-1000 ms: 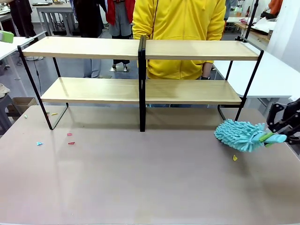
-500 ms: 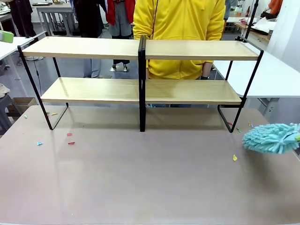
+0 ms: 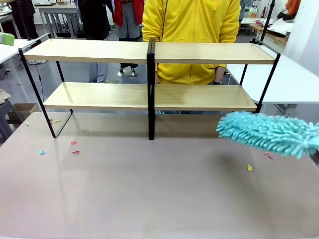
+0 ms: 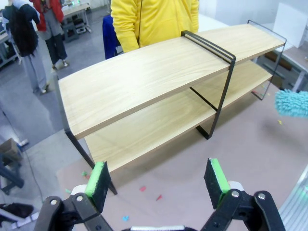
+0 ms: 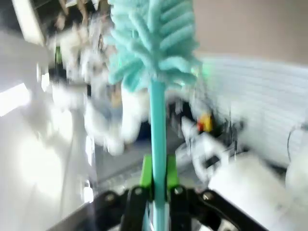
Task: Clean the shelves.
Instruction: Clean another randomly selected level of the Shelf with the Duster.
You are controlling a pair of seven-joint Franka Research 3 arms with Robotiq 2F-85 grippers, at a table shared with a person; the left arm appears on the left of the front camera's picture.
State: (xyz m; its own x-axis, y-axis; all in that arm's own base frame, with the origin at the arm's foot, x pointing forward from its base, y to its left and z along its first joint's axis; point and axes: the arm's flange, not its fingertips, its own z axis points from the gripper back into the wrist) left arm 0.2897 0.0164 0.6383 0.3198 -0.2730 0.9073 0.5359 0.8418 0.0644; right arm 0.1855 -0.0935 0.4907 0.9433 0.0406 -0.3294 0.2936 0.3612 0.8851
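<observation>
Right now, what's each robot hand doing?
Left gripper: open, holding nothing.
Right gripper: fingers shut on the teal duster, gripping its handle.

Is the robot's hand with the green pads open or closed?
Open. In the left wrist view the left gripper has its two green pads far apart with nothing between them, just table and the shelves ahead.

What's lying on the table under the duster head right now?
Under the raised teal duster, held by the right gripper, lie a few paper scraps: a yellow scrap and a pink scrap on the table. Anything directly beneath the fluffy head is covered.
</observation>
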